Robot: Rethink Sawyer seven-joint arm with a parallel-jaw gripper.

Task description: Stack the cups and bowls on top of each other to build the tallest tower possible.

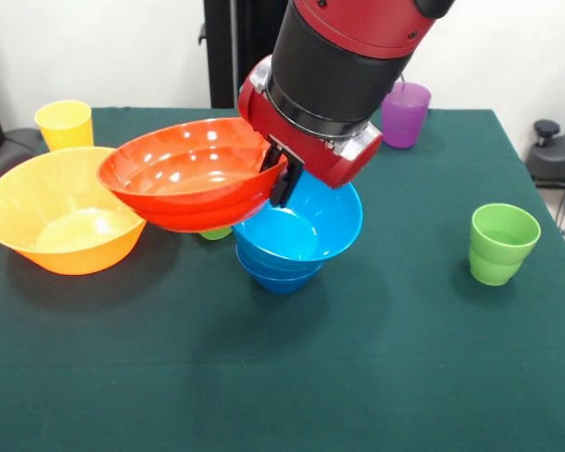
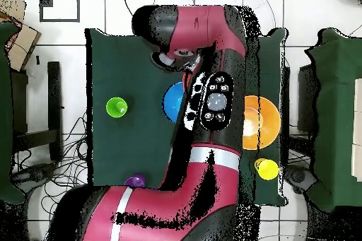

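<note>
Tool (image 1: 282, 179) clamps the orange-red bowl's (image 1: 188, 174) rim, bowl tilted and airborne. Blue bowl stack (image 1: 297, 235) sits just beside it on the tabletop (image 1: 358, 377).

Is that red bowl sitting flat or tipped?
Tipped: the orange-red bowl hangs tilted off the table, its rim pinched by the end effector.
</note>
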